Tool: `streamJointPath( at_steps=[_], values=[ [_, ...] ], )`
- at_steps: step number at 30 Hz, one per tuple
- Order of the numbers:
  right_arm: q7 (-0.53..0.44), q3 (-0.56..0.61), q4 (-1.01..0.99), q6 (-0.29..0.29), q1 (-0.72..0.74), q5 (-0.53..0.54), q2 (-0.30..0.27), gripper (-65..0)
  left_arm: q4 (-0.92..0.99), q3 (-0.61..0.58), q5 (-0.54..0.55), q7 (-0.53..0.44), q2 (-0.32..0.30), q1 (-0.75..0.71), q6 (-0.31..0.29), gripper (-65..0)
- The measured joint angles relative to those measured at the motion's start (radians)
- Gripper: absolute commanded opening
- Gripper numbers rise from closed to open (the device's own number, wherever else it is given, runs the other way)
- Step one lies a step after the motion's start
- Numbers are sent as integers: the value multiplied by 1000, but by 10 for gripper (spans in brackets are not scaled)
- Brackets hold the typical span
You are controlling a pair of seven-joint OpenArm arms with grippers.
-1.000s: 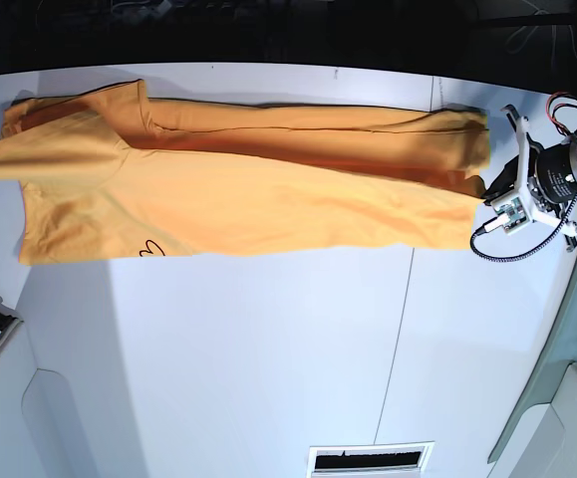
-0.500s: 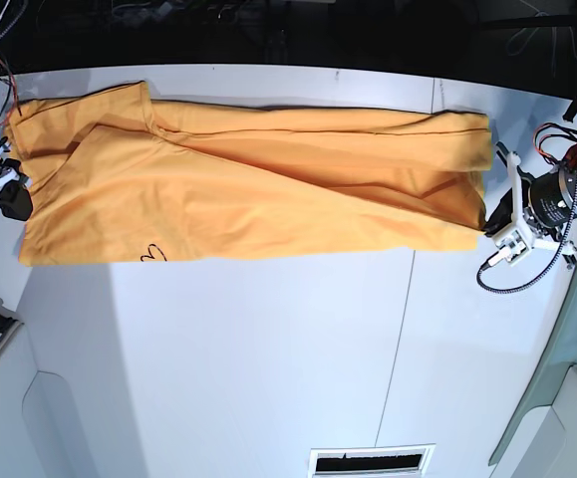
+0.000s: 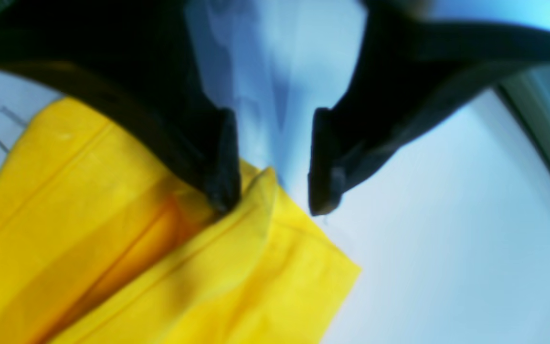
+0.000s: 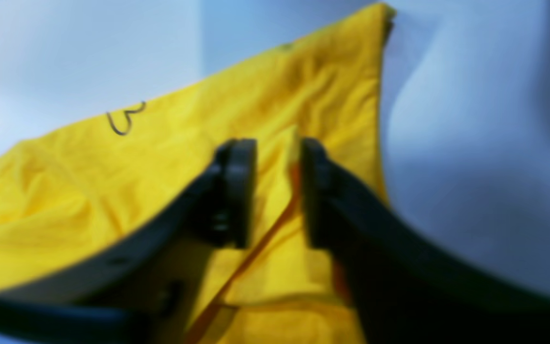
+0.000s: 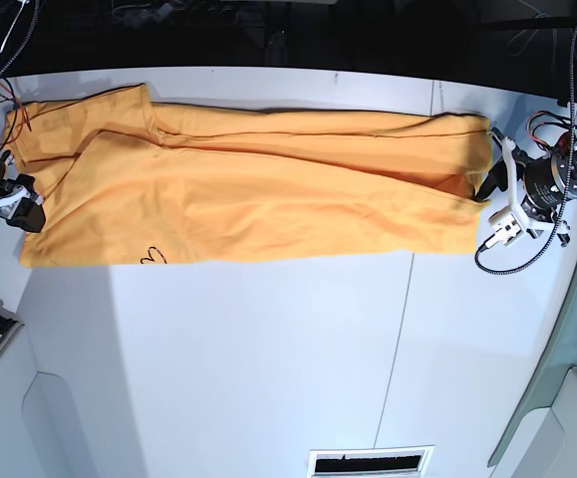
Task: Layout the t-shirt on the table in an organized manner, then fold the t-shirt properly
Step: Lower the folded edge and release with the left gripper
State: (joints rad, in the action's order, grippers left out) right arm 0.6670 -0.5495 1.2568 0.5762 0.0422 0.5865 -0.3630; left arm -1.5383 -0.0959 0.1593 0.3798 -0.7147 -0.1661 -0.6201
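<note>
Folding is under way, and by my reading this is the let-go at the end of a lengthwise fold: the t-shirt (image 5: 248, 199) lies on the white surface (image 5: 268, 358) as a long doubled band along its far side. Its long axis runs straight across the base view, collar end at that view's left, hem end at its right, and the little heart drawing (image 5: 151, 256) sits on the near edge toward the collar end. At the hem end, the left hand (image 3: 272, 191) has its jaws standing well apart, one fingertip just touching a raised fold of cloth, nothing pinched between them. At the collar end, the right hand (image 4: 277, 191) shows a narrower gap; a ridge of fabric rises between the pads, yet neither pad seems to press it, so I'd call that loose too. Next, I judge, both hands need to lift clear without dragging the top layer, then take fresh holds to bring one end of the shirt over the other.
</note>
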Motion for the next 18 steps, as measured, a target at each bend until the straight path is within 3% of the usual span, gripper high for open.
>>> streamJointPath(
  at_steps=[4, 8, 14, 16, 18],
  values=[
    [1, 0, 0, 0, -1, -1, 0, -355, 0, 0, 104, 122, 0, 0, -56, -358],
    [0, -1, 0, 0, 0, -1, 0, -355, -42, 21, 203, 151, -18, -11, -63, -358],
    [3, -1, 0, 0, 0, -3, 2, -355, -175, 301, 294, 145, -31, -50, -59, -360],
    [2, -1, 0, 0, 0, 0, 2, -355, -175, 347, 289, 111, -30, -53, -55, -404],
    [2, -1, 0, 0, 0, 3, 3, -355, -174, 360, 290, 72, -25, -51, 34, -525]
  ],
)
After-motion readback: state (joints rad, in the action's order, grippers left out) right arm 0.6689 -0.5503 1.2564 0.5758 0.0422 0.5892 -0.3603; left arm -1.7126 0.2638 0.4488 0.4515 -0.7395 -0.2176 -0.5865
